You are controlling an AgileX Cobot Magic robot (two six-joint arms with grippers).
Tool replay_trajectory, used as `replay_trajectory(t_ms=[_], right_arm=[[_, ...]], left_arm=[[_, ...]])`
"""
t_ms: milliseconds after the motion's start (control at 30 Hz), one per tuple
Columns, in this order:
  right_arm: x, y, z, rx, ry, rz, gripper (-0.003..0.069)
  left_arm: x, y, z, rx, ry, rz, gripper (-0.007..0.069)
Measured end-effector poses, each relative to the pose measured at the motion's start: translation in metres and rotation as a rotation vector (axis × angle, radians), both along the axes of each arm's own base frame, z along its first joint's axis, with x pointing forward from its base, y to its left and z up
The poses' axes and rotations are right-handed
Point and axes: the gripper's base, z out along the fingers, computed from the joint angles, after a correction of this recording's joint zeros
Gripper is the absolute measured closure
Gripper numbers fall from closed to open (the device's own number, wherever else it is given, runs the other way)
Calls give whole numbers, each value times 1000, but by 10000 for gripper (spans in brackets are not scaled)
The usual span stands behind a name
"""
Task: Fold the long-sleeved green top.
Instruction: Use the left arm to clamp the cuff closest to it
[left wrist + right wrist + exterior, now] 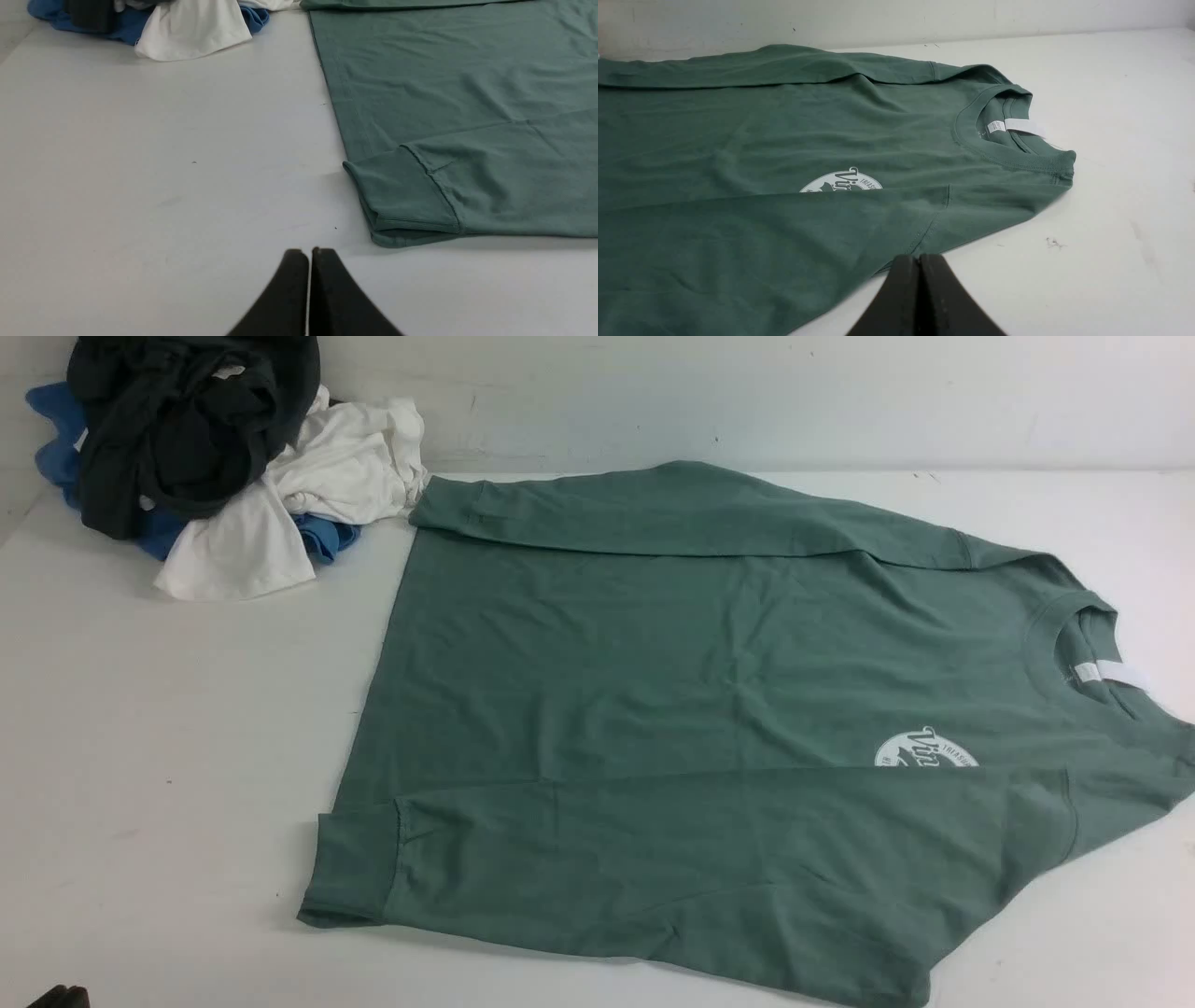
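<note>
The green long-sleeved top (709, 709) lies flat on the white table (168, 756), neck (1083, 644) to the right. Both sleeves are folded in over the body; the near sleeve's cuff (355, 873) lies at the hem corner and its upper part half covers the white logo (924, 751). My left gripper (308, 252) is shut and empty over bare table, a little short of the cuff (402, 196). My right gripper (919, 256) is shut, its tips in the air short of the near shoulder edge of the top (784, 140), holding nothing that I can see. The white neck label (1017, 126) shows.
A pile of black (187, 420), white (327, 476) and blue (51, 429) garments sits at the far left corner, touching the far sleeve's end. A white wall (747, 392) runs along the table's back edge.
</note>
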Motion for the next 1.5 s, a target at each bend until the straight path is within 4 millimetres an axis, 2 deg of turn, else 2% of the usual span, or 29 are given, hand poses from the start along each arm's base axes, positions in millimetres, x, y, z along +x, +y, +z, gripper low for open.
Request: replay_trajectory(t_ms=[1167, 1300, 1400, 1500], right_arm=[[0, 0, 0, -3, -1, 1, 673], [2, -1, 8, -12, -103, -9, 673], [2, -2, 22, -18, -256, -23, 673], [-2, -4, 45, -13, -511, -47, 673]], left_arm=[[1, 0, 1, 0, -19, 4, 631], [4, 3, 16, -17, -191, 35, 631], [4, 6, 31, -39, -356, 66, 631], [1, 9, 49, -62, -559, 105, 631]])
